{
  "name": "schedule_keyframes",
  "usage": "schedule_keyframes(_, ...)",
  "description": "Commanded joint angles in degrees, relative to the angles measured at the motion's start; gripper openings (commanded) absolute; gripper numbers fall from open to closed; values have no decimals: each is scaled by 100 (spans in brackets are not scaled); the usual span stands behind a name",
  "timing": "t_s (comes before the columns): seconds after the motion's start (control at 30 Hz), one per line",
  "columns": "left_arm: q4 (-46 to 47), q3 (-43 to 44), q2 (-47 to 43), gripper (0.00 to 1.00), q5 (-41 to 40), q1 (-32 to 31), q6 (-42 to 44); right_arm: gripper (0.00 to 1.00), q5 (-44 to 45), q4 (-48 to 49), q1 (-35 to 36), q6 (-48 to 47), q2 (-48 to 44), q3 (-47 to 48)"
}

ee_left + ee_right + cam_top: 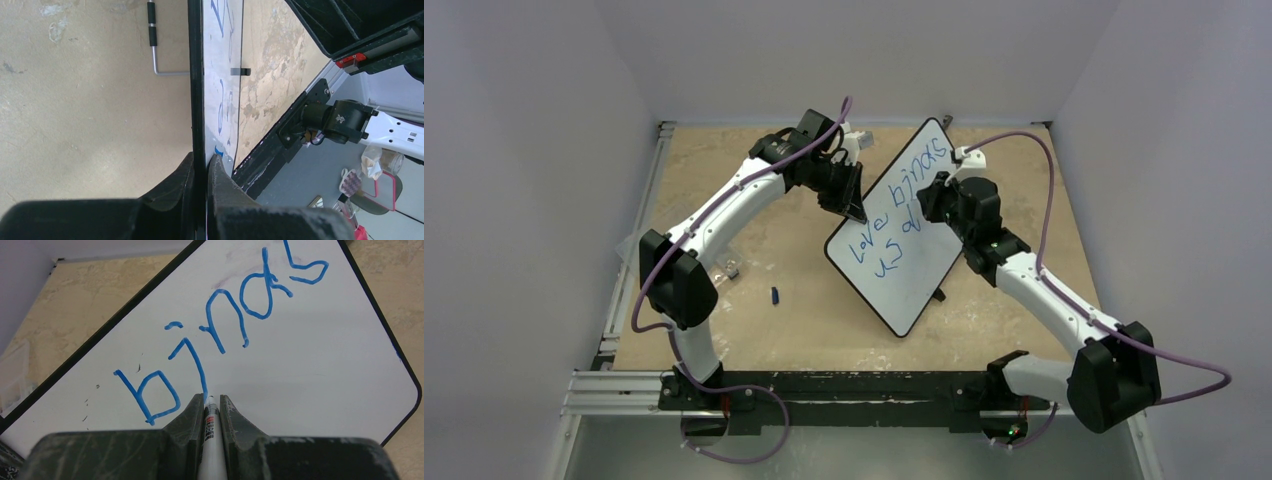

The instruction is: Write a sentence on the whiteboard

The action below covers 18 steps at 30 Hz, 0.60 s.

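From above we note the whiteboard (914, 285) set diagonally across the worktop (804, 330), far corner near the back edge, the sentence (896, 205) on it. The left wrist view confirms the left pincer (202, 162) clamped on its rim. Only the right wrist view shows the right pincer (211, 399) gripping a marker (210, 440).

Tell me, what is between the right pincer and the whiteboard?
A marker: the right pincer grips it, tip at the whiteboard, seen in the right wrist view.
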Motion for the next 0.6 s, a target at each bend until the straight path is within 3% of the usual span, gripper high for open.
schedule_keyframes(0.0,-207,-159,6,0,-645,-186,620,0,12,315,-24,-65,1,31)
schedule_keyframes(0.57,-191,-159,19,0,-623,-191,608,0,-63,284,-20,139,-611,-1132)
